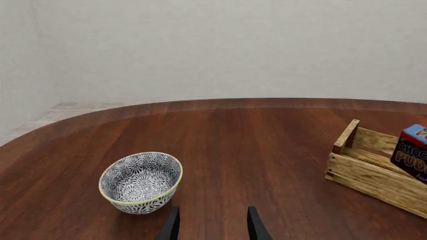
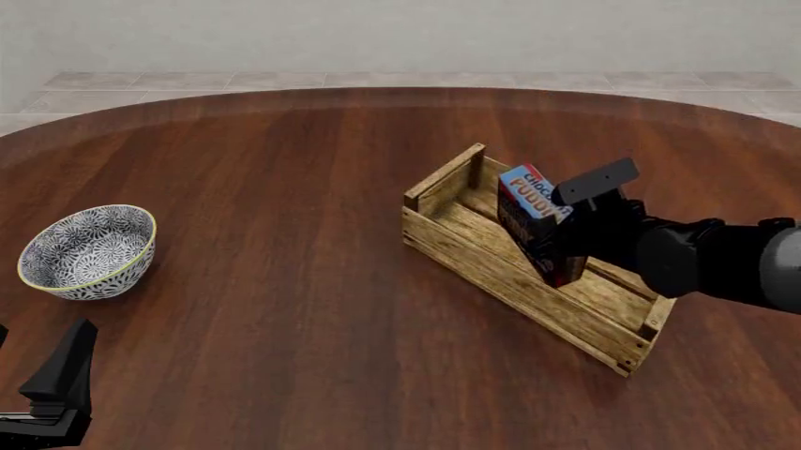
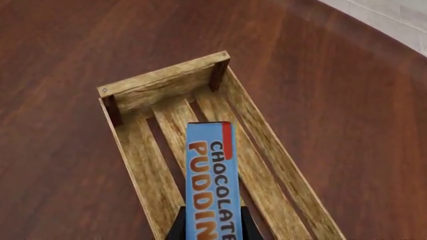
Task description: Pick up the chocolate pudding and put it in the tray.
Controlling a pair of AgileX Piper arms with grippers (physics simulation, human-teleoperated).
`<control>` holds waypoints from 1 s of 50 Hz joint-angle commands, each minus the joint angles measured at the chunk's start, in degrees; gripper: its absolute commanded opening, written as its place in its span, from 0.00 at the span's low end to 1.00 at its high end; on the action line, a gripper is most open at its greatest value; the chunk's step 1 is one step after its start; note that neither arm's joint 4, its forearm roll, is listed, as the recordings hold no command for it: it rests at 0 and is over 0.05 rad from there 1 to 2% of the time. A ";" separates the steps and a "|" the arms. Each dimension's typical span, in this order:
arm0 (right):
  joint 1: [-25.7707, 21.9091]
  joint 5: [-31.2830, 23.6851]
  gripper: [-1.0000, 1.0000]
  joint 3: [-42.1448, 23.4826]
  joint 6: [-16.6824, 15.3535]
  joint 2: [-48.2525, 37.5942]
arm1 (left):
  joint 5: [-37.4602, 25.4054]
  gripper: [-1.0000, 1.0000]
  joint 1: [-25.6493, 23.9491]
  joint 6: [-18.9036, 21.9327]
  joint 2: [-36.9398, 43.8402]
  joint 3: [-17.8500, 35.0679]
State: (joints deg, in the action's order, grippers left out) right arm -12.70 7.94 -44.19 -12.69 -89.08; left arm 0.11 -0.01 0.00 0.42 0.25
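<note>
Bowl [image 2: 88, 251] (blue-and-white patterned, round) stands on the wooden table [image 2: 288, 187], just ahead of the left gripper [image 1: 213, 226], whose fingers are parted with nothing between them. Well to its right, the tray [image 2: 489, 267] lies slantwise. The right gripper [image 3: 213, 225] is clamped on the chocolate pudding [image 2: 536, 221], holding it tilted over the tray's slatted floor, inside the walls' outline; whether it touches the floor is unclear.

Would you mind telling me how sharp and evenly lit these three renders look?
Front view: sharp, soft even light, faint shadow beside the tray. Left wrist view: crisp, mild sheen on the table, bowl clear. Right wrist view: the chocolate pudding lettering reads sharply; no glare or blur.
</note>
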 commanded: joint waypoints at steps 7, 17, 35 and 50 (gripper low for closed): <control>0.25 1.08 0.00 0.63 1.56 -0.42 | 0.00 1.00 0.01 0.00 0.01 0.00; 0.45 1.82 0.00 0.69 1.68 -1.29 | 0.00 1.00 0.00 -0.02 -0.01 0.00; 0.58 2.58 0.00 1.10 1.99 -1.65 | 0.00 1.00 -0.01 0.01 -0.01 0.00; 0.64 3.37 0.00 2.10 2.19 -1.53 | 0.00 1.00 0.00 0.00 -0.01 0.00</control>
State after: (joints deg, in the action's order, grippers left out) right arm -12.02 10.79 -42.53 -11.59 -90.73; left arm 0.11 -0.01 0.00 0.42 0.25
